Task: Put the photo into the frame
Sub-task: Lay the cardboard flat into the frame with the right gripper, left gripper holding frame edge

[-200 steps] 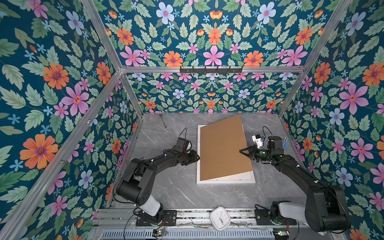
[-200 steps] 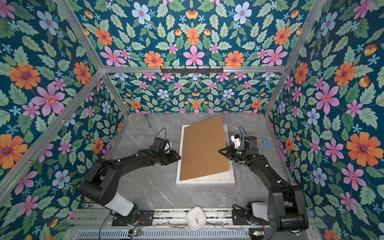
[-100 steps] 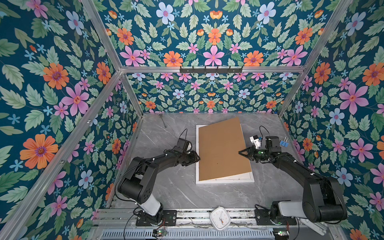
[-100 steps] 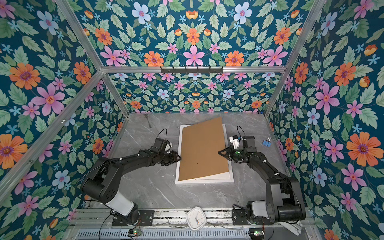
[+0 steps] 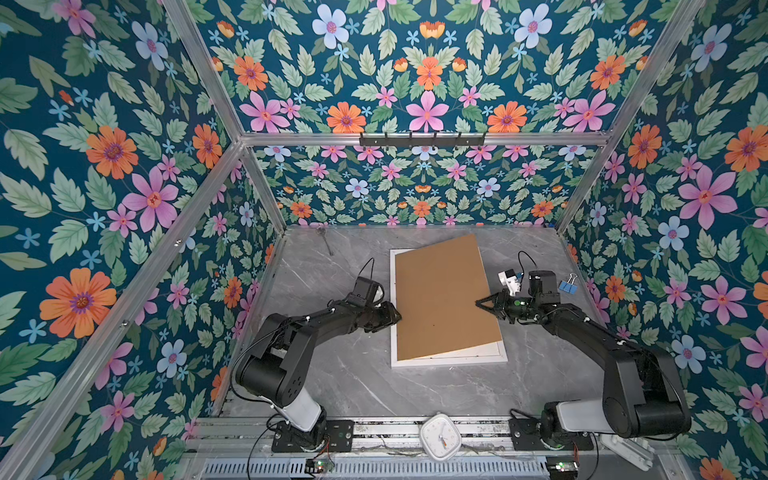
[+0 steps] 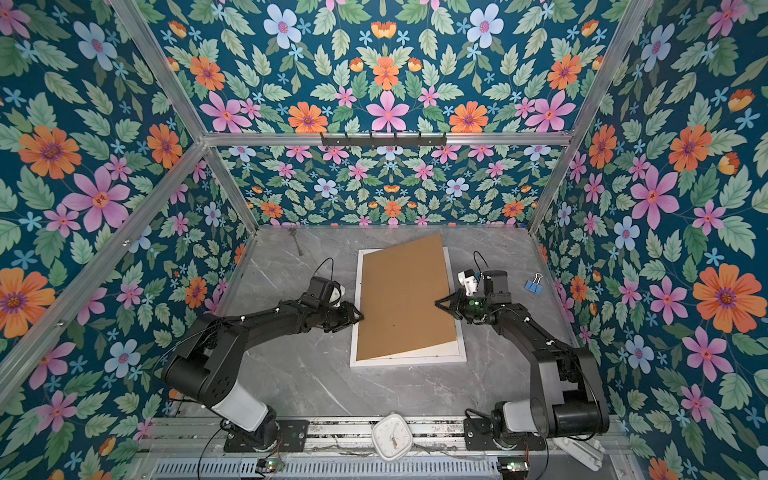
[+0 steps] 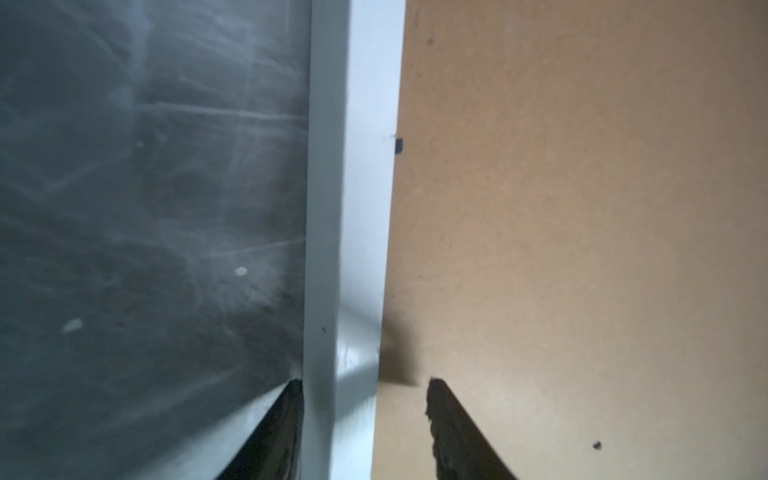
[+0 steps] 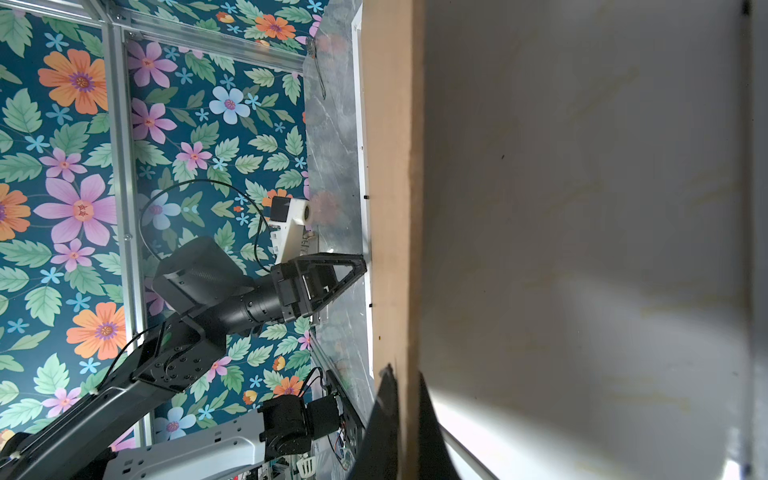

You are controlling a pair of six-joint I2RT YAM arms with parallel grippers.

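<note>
Now your right gripper (image 5: 478, 302) clamped the flat brown board (image 5: 440, 299) at three o'clock; left gripper (image 5: 397, 318), parted, straddled the white rectangular frame (image 5: 449, 360)

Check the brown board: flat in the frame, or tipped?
Tipped: the right gripper holds the backing board by its right edge above the frame; left edge sits low.

No readable text, label or number anywhere

Overhead stereo pair, close wrist views
</note>
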